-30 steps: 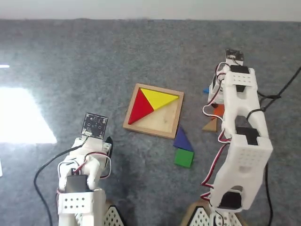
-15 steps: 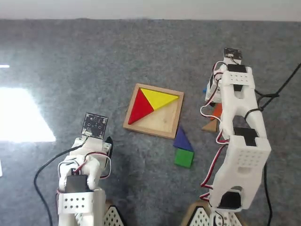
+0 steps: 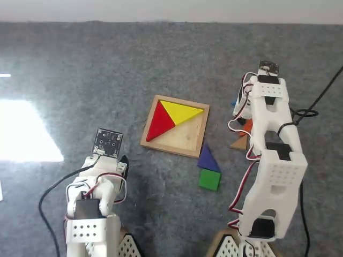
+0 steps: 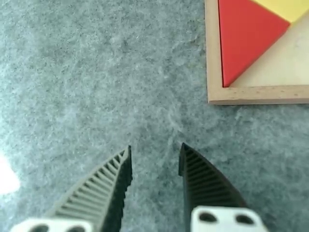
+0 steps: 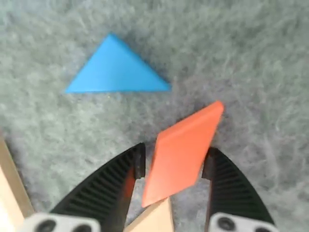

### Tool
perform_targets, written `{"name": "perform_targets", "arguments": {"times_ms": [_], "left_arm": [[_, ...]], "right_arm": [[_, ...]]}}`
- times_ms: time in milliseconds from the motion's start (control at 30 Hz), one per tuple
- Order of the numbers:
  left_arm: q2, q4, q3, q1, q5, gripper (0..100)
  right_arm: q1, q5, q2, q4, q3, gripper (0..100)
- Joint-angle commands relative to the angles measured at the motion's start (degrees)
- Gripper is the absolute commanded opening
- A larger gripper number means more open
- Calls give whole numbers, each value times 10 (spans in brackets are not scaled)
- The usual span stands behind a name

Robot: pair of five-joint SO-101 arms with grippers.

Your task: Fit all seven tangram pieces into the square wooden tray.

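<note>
The wooden tray [image 3: 187, 136] mid-tabletop [image 3: 80, 64] holds a red triangle [image 3: 158, 122] and a yellow triangle [image 3: 179, 111], with a green square [image 3: 209, 179] nearby.

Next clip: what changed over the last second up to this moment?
In the high view the right arm's wrist end edged slightly back toward its base. The right gripper has its fingers on either side of the orange parallelogram, and no pickup or release shows. The left gripper, the tray and its two triangles stayed put.
</note>
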Motion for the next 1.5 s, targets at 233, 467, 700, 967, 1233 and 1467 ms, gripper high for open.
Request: {"name": "perform_targets", "arguments": {"times_ms": [233, 467, 700, 967, 1233, 1467], "left_arm": [[-9, 0, -5, -4, -7, 152], [-9, 0, -5, -4, -7, 152], [-9, 0, -5, -4, -7, 152], [-9, 0, -5, -4, -7, 152], [-9, 0, -5, -4, -7, 152], [-9, 0, -5, -4, -7, 152]], "right_arm": [[-20, 61, -40, -11, -11, 6], [-147, 64, -216, 57, -11, 6], [-277, 34, -256, 73, -8, 6], [-306, -118, -123, 63, -12, 8], [-297, -171, -93, 31, -8, 9], [-255, -178, -68, 30, -11, 10]]}}
